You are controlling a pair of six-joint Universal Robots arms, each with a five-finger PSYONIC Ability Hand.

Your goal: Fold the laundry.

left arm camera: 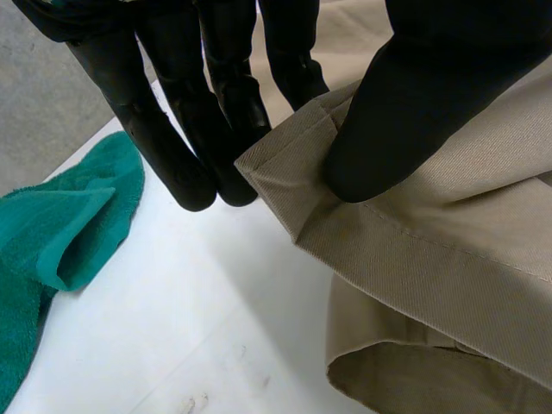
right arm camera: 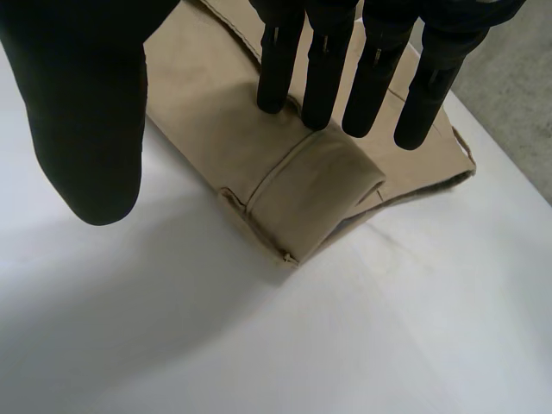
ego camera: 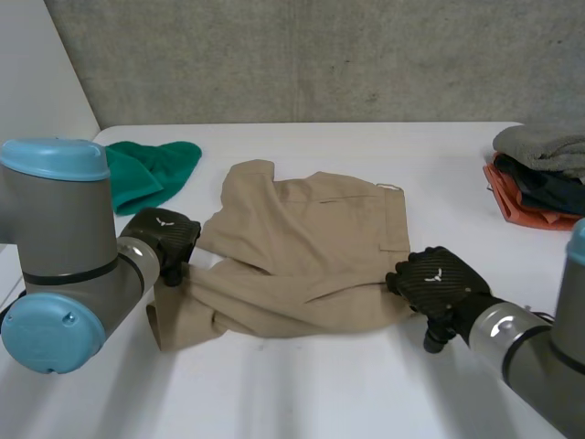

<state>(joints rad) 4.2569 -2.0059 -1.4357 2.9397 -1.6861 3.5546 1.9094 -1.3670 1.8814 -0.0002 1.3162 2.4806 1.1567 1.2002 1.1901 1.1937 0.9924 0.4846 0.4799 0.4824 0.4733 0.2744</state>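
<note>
Tan trousers (ego camera: pixel 302 251) lie crumpled in the middle of the white table (ego camera: pixel 320 393). My left hand (ego camera: pixel 164 236) is at their left edge. In the left wrist view its thumb (left arm camera: pixel 397 121) presses on a hemmed corner of the tan cloth (left arm camera: pixel 448 259), with the fingers (left arm camera: pixel 177 155) behind that corner, pinching it. My right hand (ego camera: pixel 439 279) is at the trousers' right edge. In the right wrist view its straight fingers (right arm camera: pixel 323 78) hover over the tan cloth (right arm camera: pixel 302 185) beside a rolled fold. That hand's thumb (right arm camera: pixel 86 129) stands apart over bare table.
A green towel (ego camera: pixel 151 169) lies at the back left, close to my left hand, and is beside the fingers as the green towel (left arm camera: pixel 60 233) in the left wrist view. A pile of folded clothes (ego camera: pixel 539 174) sits at the far right edge. A grey wall stands behind the table.
</note>
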